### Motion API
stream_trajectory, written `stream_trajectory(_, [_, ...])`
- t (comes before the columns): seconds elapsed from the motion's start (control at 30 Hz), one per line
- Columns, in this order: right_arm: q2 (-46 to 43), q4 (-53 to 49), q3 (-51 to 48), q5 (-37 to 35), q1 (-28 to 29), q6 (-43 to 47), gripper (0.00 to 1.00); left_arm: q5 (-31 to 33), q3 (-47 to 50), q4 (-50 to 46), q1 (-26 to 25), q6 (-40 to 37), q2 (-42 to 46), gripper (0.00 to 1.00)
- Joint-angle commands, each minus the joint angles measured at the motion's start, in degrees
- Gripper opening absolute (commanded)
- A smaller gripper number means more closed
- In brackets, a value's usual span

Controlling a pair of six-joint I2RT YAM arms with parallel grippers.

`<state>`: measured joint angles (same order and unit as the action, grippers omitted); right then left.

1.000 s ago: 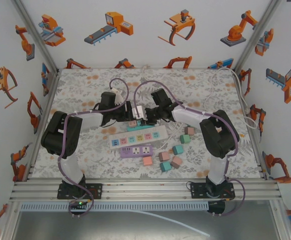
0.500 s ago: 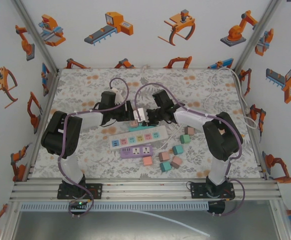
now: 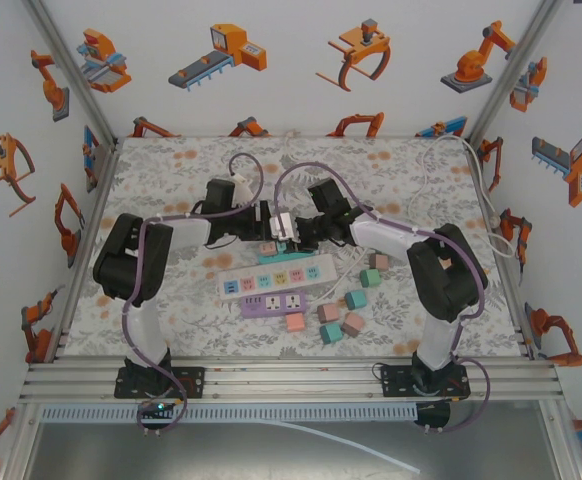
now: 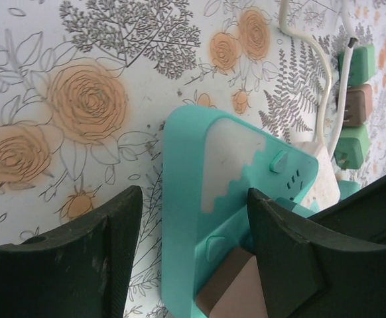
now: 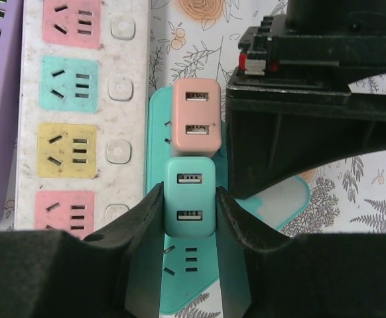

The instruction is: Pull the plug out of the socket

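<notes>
teal plug (image 5: 190, 189) in right hand (image 5: 189, 209), pink plug (image 5: 194, 118) just beside, white strip (image 5: 80, 112) alongside

White walls (image 3: 291, 105), orange robot decals (image 3: 217, 55); floral-print tabletop (image 3: 171, 170); aluminium rail (image 3: 291, 378) along near edge.

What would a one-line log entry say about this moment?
left fingers: open, astride teal strip | right fingers: shut on teal plug | teal plug: seated, beside pink plug

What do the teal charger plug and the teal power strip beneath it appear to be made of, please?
The teal charger plug looks like smooth moulded plastic, satin finish: even colour, rounded corners, soft highlights. The teal power strip seems hard plastic too, probably glossier, judging by the pale sheen on its end.
</notes>
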<state>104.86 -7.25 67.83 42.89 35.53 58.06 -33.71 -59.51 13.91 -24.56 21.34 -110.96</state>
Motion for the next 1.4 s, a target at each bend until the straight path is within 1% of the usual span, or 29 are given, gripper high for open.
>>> stream_trajectory(0.0, [-1.37,2.03,3.03,7.03,0.59,-1.11,0.15,5.46,1.51,-10.31,-0.33,-3.42,-5.62,0.56])
stream_trajectory(0.07, [-1.58,1.71,3.18,7.17,0.59,-1.47,0.15,7.41,1.31,-11.84,-0.4,-3.49,-6.01,0.49])
stream_trajectory(0.2, [-2.19,2.62,3.62,8.64,0.24,-4.71,0.14,12.88,0.98,-16.28,-0.48,-5.62,-6.03,0.48])
stream_trajectory(0.37, [-2.89,7.29,2.49,10.13,-0.81,-9.72,0.11,16.69,0.06,-20.16,-1.13,-7.83,-5.34,0.48])
stream_trajectory(0.43, [-3.34,8.3,1.55,9.47,-0.83,-9.58,0.1,18.16,-0.41,-21.3,-1.41,-8.51,-5.19,0.48])
stream_trajectory(0.57, [-4.32,7.84,0.06,8.68,-0.82,-7.79,0.1,18.86,-0.41,-21.23,-1.38,-8.43,-4.89,0.48])
stream_trajectory(0.67, [-6.02,8.57,-1.79,8.78,-0.9,-8.41,0.1,17.83,-0.41,-20.5,-1.11,-7.78,-4.04,0.48])
stream_trajectory(0.77, [-8.63,11.95,-4.39,7.36,-0.83,-13.32,0.08,16.74,-1.16,-20.33,-1.11,-7.07,-2.8,0.48])
stream_trajectory(0.8, [-9.66,13.51,-5.39,6.67,-0.81,-16.02,0.06,16.51,-1.75,-20.68,-0.95,-6.95,-2.33,0.49])
stream_trajectory(0.83, [-11.29,16.33,-6.82,5.89,-0.81,-20.69,0.03,16.3,-2.6,-21.04,-0.93,-6.98,-1.76,0.49])
stream_trajectory(0.87, [-12.94,21.25,-8.77,4.04,-0.73,-28.25,0.02,15.97,-3.35,-21.33,-0.89,-6.96,-0.98,0.49])
stream_trajectory(0.93, [-15.96,33.53,-13.49,-2.75,-0.53,-46.25,0.03,15.53,-4.96,-21.74,-0.85,-6.76,0.62,0.5])
stream_trajectory(0.97, [-17.69,39.26,-16.31,-7.53,-0.39,-55.2,0.02,15.22,-5.91,-21.92,-0.71,-6.71,1.59,0.5])
stream_trajectory(1.0, [-18.89,43.3,-18.7,-12.14,-0.37,-61.97,0.03,14.86,-6.66,-21.97,-0.59,-6.67,2.36,0.5])
stream_trajectory(1.03, [-20.5,44.74,-20.53,-17.58,-0.37,-69.34,0.05,14.5,-7.61,-22.08,-0.63,-6.55,3.23,0.51])
stream_trajectory(1.07, [-22.36,43.96,-21.99,-22.48,-0.36,-75.85,0.05,14.05,-8.54,-22.38,-0.49,-6.38,4.26,0.52])
stream_trajectory(1.1, [-24.21,41.98,-22.74,-25.79,-0.24,-80.38,0.05,14.02,-9.34,-23.04,-0.55,-6.31,5.2,0.53])
stream_trajectory(1.13, [-26.55,38.05,-23.08,-28.98,0.08,-84.45,0.05,14.15,-10.2,-24.09,-0.56,-6.19,6.43,0.53])
stream_trajectory(1.23, [-33.9,26.09,-23.77,-40.45,3.23,-91.24,0.06,14.4,-10.77,-25.07,-0.56,-6.2,11.82,0.53])
stream_trajectory(1.27, [-36.48,23.93,-24.81,-44.82,5.16,-93.52,0.05,14.55,-10.64,-25.32,-0.5,-6.19,14.05,0.53])
stream_trajectory(1.37, [-43.51,17.9,-27.55,-53.91,9.3,-102.32,0.04,14.05,-9.68,-26.29,-0.71,-7.82,21.54,0.53])
